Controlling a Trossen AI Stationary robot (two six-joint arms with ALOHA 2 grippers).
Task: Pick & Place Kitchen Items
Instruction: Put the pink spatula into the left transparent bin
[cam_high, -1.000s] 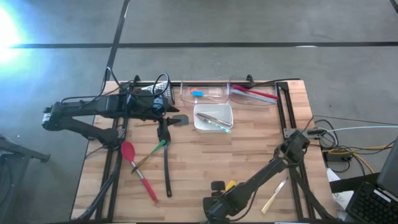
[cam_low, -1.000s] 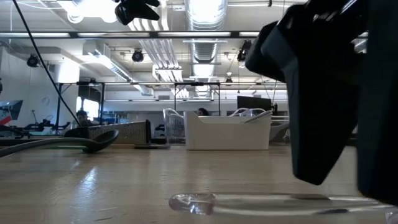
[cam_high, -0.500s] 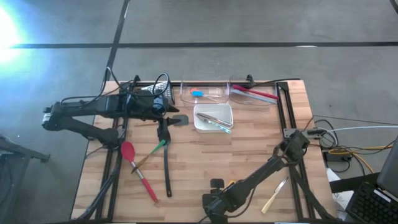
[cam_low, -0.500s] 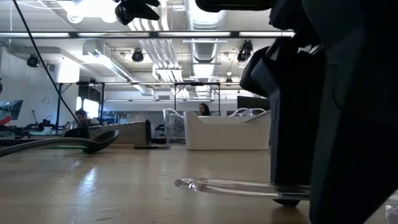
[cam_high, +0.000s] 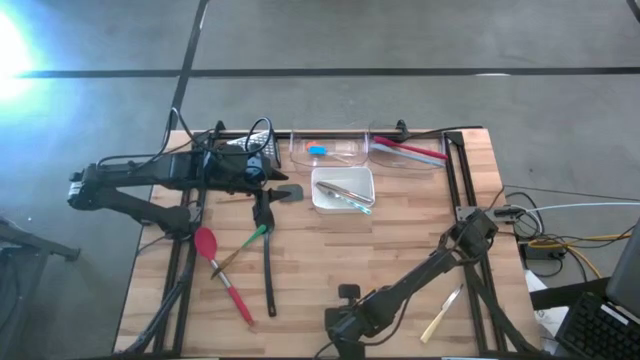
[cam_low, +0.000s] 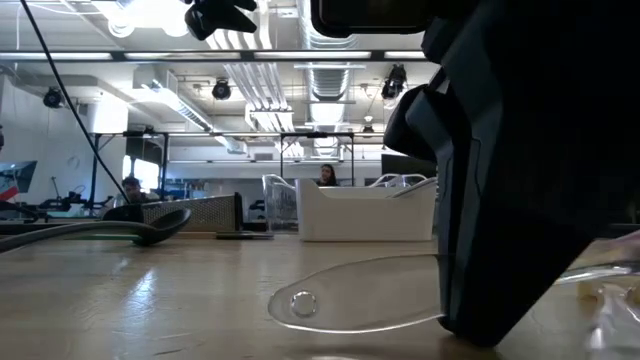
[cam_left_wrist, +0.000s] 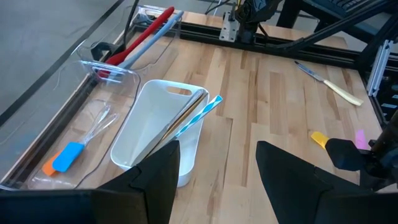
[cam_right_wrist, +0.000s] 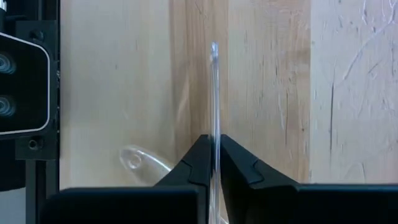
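bright, even overhead light; glare at far left on the floor (cam_high: 15, 45); near gripper blurred in low view.

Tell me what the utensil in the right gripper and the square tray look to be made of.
Clear utensil: seemingly transparent plastic, the wood grain showing through it, pinched by the right gripper. White square tray: probably opaque moulded plastic, smooth with rounded rims.

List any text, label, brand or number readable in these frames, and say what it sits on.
None can be read in any view.
The white tray, the clear bins, the utensils and both arms show no lettering.
The right gripper, shut on the clear utensil, shows no marking.
The left gripper, open above the table, shows none either.
Screens in the room behind, in the low view, are too small to read.
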